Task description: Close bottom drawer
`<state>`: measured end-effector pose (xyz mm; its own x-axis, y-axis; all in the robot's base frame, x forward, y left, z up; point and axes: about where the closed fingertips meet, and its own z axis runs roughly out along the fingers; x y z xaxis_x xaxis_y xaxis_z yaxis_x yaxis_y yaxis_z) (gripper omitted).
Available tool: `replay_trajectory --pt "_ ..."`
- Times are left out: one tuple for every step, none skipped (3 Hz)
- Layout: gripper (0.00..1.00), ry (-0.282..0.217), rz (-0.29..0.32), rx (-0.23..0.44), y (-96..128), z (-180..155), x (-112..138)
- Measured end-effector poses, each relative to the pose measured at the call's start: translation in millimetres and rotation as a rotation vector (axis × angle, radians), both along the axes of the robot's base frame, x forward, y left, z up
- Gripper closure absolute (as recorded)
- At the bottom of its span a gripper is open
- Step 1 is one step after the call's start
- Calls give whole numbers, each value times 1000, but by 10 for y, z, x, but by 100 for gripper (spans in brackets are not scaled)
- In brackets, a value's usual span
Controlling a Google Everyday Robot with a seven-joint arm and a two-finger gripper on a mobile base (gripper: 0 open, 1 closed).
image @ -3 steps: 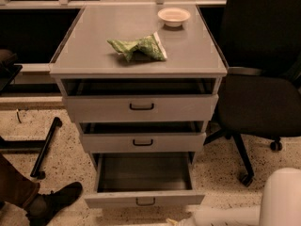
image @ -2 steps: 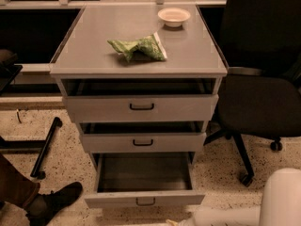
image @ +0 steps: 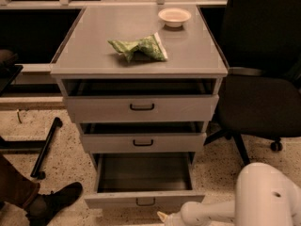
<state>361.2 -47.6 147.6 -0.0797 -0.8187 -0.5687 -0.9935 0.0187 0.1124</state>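
The bottom drawer (image: 143, 197) is the lowest of the grey cabinet's three. It is pulled far out, and its inside shows bare. Its narrow front panel carries a small black handle (image: 146, 202). My white arm (image: 263, 197) comes in from the bottom right corner. My gripper (image: 164, 217) is at the bottom edge of the view, just below and slightly right of the drawer's front panel, close to it. I cannot tell whether it touches the panel.
The top drawer (image: 141, 107) and middle drawer (image: 142, 142) stand slightly out. A green bag (image: 138, 47) and a white bowl (image: 174, 17) sit on the cabinet top. A black office chair (image: 263, 98) stands right. A person's shoe (image: 54, 201) and a black stand leg (image: 44, 147) are left.
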Motion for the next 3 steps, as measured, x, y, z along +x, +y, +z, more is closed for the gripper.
replay_trajectory --pt "0 -68 1 35 264 -266 390" --pt "0 -116 -14 81 295 -148 835" --pt "0 -133 -11 98 252 -46 993"
